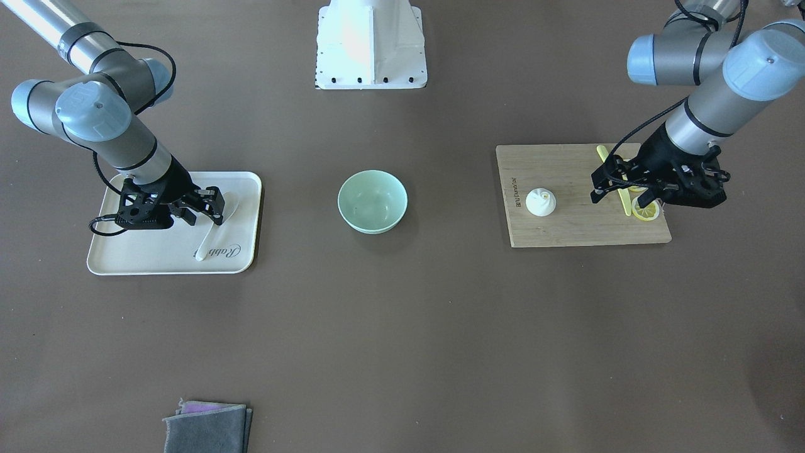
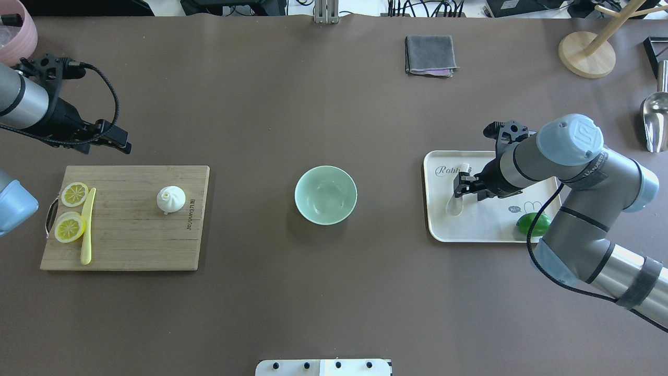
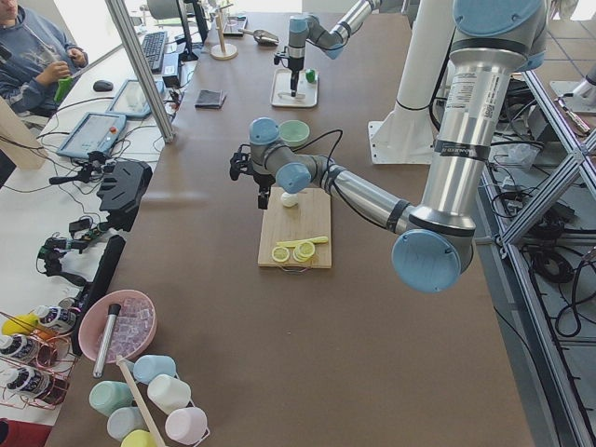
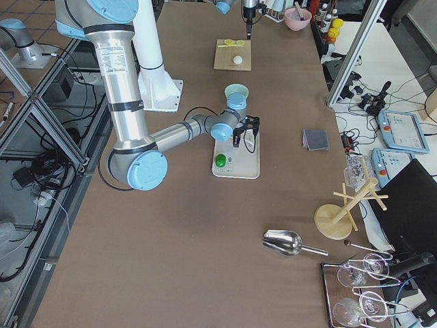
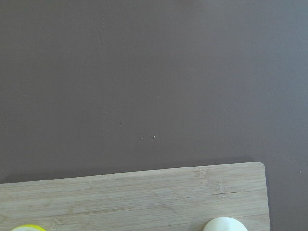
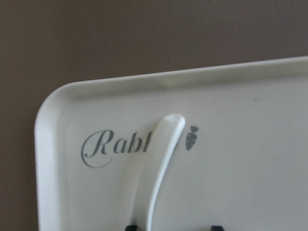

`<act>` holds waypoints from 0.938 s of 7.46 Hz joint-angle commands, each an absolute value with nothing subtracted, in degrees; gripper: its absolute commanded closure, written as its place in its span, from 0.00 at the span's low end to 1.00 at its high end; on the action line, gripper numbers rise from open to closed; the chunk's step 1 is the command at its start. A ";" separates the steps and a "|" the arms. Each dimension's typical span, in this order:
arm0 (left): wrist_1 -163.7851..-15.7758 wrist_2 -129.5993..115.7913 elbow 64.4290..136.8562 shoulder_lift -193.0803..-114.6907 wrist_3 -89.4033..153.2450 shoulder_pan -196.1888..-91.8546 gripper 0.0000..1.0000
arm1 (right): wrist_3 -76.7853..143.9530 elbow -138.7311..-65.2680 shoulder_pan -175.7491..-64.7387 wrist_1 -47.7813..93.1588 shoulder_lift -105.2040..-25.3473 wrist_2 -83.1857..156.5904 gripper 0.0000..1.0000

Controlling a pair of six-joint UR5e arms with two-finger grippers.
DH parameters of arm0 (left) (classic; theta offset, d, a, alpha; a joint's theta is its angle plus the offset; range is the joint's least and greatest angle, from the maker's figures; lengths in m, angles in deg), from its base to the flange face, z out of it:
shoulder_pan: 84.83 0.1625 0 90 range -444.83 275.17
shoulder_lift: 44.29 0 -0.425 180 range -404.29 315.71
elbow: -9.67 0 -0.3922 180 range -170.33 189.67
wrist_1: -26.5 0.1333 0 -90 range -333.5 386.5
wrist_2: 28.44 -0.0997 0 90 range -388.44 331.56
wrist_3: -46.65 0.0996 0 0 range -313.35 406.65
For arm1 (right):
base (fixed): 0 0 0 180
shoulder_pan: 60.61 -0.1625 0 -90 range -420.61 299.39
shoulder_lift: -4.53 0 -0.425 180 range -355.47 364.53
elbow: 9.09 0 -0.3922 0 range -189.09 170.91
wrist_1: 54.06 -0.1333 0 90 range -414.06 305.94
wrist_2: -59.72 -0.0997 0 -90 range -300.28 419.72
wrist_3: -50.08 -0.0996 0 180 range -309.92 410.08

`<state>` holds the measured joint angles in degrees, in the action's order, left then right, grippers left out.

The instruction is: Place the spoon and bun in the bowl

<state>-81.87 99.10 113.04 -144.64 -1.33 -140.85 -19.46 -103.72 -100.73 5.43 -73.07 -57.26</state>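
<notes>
Presently straddles spoon [image 2: 455, 203] on cream tray [image 2: 485, 223] with right gripper [image 2: 459, 187], fingers apart, hovers left gripper [image 2: 122, 143], spread wide, near cutting board [image 2: 130, 235] bearing bun [image 2: 170, 199], with mint-green bowl [image 2: 325, 195] mid-table between both.

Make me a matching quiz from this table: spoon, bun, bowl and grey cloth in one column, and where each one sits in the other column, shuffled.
Things:
1 spoon
2 bun
3 bowl
4 grey cloth

Places:
A on the wooden cutting board
B on the table, near its edge farthest from the robot
C on the white tray
D on the table between tray and board

Pairs: 1-C, 2-A, 3-D, 4-B
</notes>
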 commanded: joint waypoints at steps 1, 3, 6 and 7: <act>-81.87 99.00 113.03 -144.57 -1.34 -140.81 0.02 | -20.67 -103.66 -100.16 5.44 -72.64 -57.08 0.52; -81.96 99.00 113.03 -144.49 -1.34 -140.81 0.02 | -20.67 -103.93 -100.25 5.44 -72.72 -57.26 1.00; -82.05 99.00 113.21 -144.31 -1.34 -140.81 0.02 | -20.67 -106.91 -101.30 5.71 -72.72 -57.43 1.00; -82.05 99.09 113.30 -144.14 -1.34 -140.81 0.02 | -20.84 -108.05 -101.65 5.88 -72.20 -57.43 1.00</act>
<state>-82.03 99.02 113.19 -144.30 -1.34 -140.81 -20.71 -106.67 -101.16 5.67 -72.61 -57.39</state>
